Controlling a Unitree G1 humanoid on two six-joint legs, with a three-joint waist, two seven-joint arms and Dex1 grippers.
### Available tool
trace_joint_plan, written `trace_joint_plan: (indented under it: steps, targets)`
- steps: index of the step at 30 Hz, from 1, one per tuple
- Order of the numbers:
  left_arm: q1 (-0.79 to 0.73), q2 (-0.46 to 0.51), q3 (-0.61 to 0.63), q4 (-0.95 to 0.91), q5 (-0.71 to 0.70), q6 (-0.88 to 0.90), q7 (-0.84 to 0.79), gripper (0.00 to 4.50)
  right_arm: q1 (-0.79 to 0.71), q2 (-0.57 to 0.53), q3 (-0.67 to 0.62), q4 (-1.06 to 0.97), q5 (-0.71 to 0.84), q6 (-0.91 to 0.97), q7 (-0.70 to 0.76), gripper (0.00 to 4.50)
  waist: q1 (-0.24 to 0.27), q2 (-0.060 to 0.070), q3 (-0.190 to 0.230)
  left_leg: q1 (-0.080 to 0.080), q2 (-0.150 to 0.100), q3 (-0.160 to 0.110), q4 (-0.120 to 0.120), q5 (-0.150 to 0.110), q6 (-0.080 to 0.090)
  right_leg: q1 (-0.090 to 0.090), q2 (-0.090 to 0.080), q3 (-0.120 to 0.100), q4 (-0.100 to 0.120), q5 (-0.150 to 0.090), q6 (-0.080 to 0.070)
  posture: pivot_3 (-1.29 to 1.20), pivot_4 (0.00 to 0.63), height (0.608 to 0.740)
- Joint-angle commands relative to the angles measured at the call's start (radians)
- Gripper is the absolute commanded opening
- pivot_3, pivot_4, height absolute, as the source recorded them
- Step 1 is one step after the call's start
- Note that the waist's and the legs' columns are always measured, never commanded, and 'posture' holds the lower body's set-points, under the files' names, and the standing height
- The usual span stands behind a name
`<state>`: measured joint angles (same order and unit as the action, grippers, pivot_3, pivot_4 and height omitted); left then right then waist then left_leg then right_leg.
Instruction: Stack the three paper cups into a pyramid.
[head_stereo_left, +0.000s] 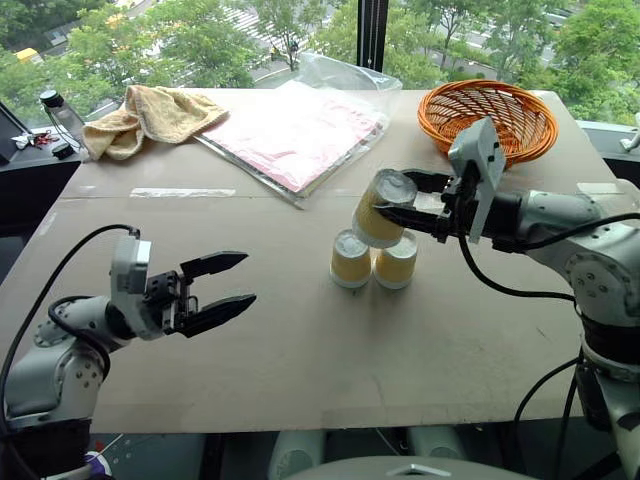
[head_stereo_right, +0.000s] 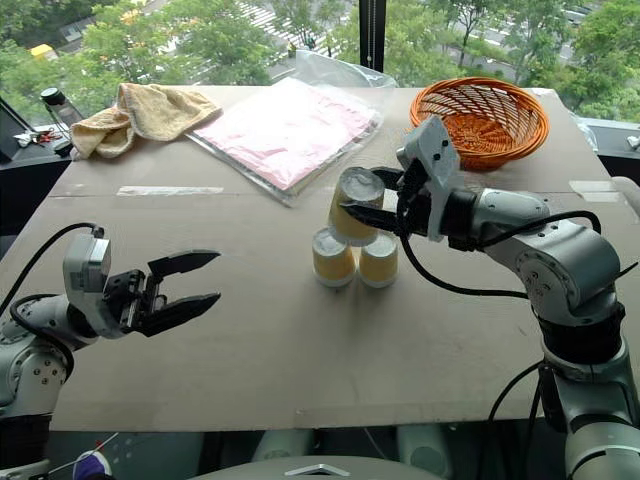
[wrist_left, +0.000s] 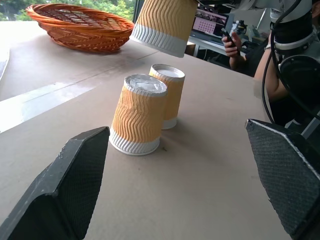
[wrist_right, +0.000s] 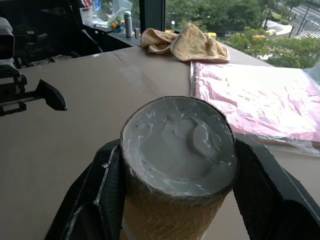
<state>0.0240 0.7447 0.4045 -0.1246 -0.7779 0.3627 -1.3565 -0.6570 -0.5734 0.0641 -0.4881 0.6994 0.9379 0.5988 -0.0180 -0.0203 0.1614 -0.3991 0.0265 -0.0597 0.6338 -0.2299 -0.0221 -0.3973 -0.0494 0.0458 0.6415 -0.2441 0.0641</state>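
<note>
Setting: brown table (head_stereo_left: 300, 380) in front of a window with trees beyond.
Right gripper (head_stereo_left: 392, 203): clamped on the sides of a paper cup (head_stereo_left: 378, 208), which it holds tilted in the air, base end toward the wrist.
Held cup's place: above the two standing cups, clear of their tops in the left wrist view.
Two standing cups: upside down, side by side and touching, one (head_stereo_left: 350, 259) nearer the left arm, the other (head_stereo_left: 396, 261) beside it.
Beyond the right gripper: orange basket (head_stereo_left: 487, 120), pink plastic-wrapped packet (head_stereo_left: 290, 135), tan towel (head_stereo_left: 150, 115) at the far corner.
Left gripper (head_stereo_left: 230, 283): jaws wide apart, holding nothing, well apart from the cups and pointing toward them.
</note>
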Motion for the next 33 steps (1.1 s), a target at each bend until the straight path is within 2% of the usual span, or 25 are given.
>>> trace_joint_plan:
  steps: [1,4,5,7,8,13,19,22,26,30,33]
  targets:
    - [0.014,-0.005,0.042,-0.022,-0.024,-0.016,0.012,4.50,0.003,-0.009,0.030,0.007,-0.037,-0.033,0.025,2.20,-0.001,0.000,0.000,0.000,0.000,0.000,0.000,0.000,0.000,0.000,0.000,0.000,0.000,0.000,0.000,0.00,0.150,0.740]
    - [0.024,-0.013,0.044,-0.041,-0.024,-0.015,0.024,4.50,0.024,-0.020,0.068,0.039,-0.085,-0.071,0.053,2.20,0.000,0.000,0.000,0.000,0.000,0.000,0.000,0.000,0.000,0.000,0.000,0.000,0.000,0.000,0.000,0.00,0.150,0.740]
    - [0.026,-0.015,0.042,-0.050,-0.026,-0.013,0.030,4.50,0.029,-0.031,0.081,0.052,-0.112,-0.096,0.066,3.28,0.001,0.000,0.000,0.000,0.000,0.000,0.000,0.000,0.000,0.000,0.000,0.000,0.000,0.000,0.000,0.00,0.150,0.740]
    - [0.031,-0.019,0.038,-0.070,-0.033,-0.004,0.041,4.50,0.034,-0.041,0.084,0.060,-0.134,-0.125,0.085,4.15,0.002,-0.001,-0.001,0.000,0.000,0.000,0.000,0.000,0.000,0.000,0.000,0.000,0.000,0.000,0.000,0.00,0.150,0.740]
    - [0.034,-0.020,0.035,-0.080,-0.037,0.002,0.046,4.50,0.035,-0.043,0.077,0.056,-0.139,-0.137,0.089,4.45,0.001,-0.001,0.000,0.000,0.000,0.000,0.000,0.000,0.000,0.000,0.000,0.000,0.000,0.000,0.000,0.00,0.150,0.740]
    - [0.047,-0.036,0.002,-0.127,-0.018,0.040,0.130,4.50,0.062,-0.073,-0.011,-0.034,-0.095,-0.152,0.115,4.45,0.001,-0.001,0.000,0.000,0.000,0.000,0.000,0.000,0.000,0.000,0.000,0.000,0.000,0.001,0.001,0.00,0.150,0.740]
    - [0.062,-0.039,-0.058,-0.127,0.077,0.035,0.233,4.50,0.243,-0.154,-0.215,-0.170,-0.006,-0.197,0.170,4.45,0.006,-0.002,0.000,-0.001,0.000,0.000,0.000,0.000,0.000,0.000,0.000,0.000,-0.001,0.002,0.003,0.00,0.150,0.740]
    - [0.070,-0.028,-0.071,-0.104,0.121,0.022,0.255,4.50,0.439,-0.185,-0.389,-0.243,0.047,-0.200,0.190,4.45,0.007,-0.002,0.000,0.000,0.000,0.000,0.000,0.000,0.000,0.000,0.000,0.000,-0.001,0.001,0.001,0.00,0.150,0.740]
    - [0.072,-0.014,-0.083,-0.068,0.153,0.010,0.247,4.50,0.808,-0.163,-0.598,-0.314,0.033,-0.244,0.241,4.45,0.013,-0.003,0.000,-0.001,0.000,0.000,0.000,0.000,0.000,0.001,0.000,0.000,-0.001,0.000,0.000,0.00,0.150,0.740]
    - [0.077,0.003,-0.098,-0.010,0.180,-0.014,0.207,4.50,1.119,-0.099,-0.624,-0.283,-0.112,-0.428,0.318,4.45,0.004,-0.003,-0.001,0.001,0.000,0.001,0.000,0.000,0.000,0.001,0.000,0.000,-0.001,-0.002,0.002,0.00,0.150,0.740]
    - [0.075,0.007,-0.122,0.019,0.212,-0.049,0.180,4.50,1.183,-0.058,-0.582,-0.234,-0.175,-0.538,0.318,4.45,0.000,-0.004,-0.002,0.004,0.001,0.002,0.000,0.000,0.000,0.002,0.000,0.001,-0.001,-0.003,0.004,0.00,0.150,0.740]
